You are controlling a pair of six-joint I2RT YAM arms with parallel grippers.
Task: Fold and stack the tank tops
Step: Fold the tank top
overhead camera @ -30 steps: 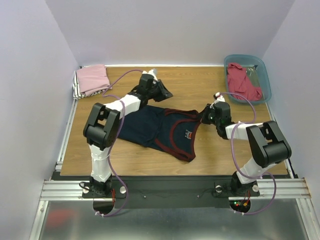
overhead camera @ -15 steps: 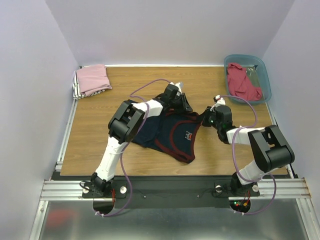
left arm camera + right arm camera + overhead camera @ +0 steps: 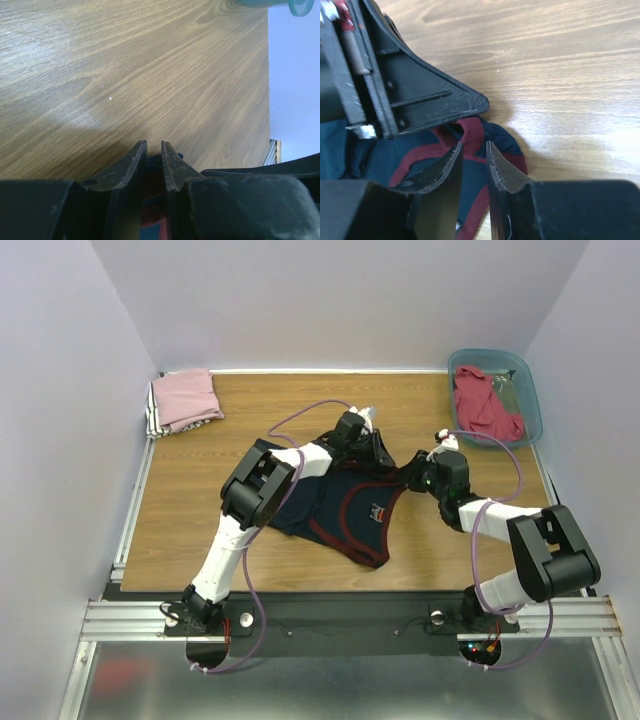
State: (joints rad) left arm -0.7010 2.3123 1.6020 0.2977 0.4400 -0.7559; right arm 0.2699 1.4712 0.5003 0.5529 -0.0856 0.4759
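Right wrist cam: right gripper [image 3: 473,145] is barely cracked open at the jersey [image 3: 375,160], left gripper [image 3: 154,145] part open at its cloth.

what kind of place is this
Probably a robot lab test cell: plain lavender walls box in a wooden tabletop, an aluminium rail carries the arm bases, and a teal bin holds a red top.

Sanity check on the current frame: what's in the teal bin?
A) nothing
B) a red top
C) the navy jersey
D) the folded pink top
B: a red top lies crumpled inside the teal bin, while the navy jersey is spread on the table and the pink top sits folded at its far-left corner.
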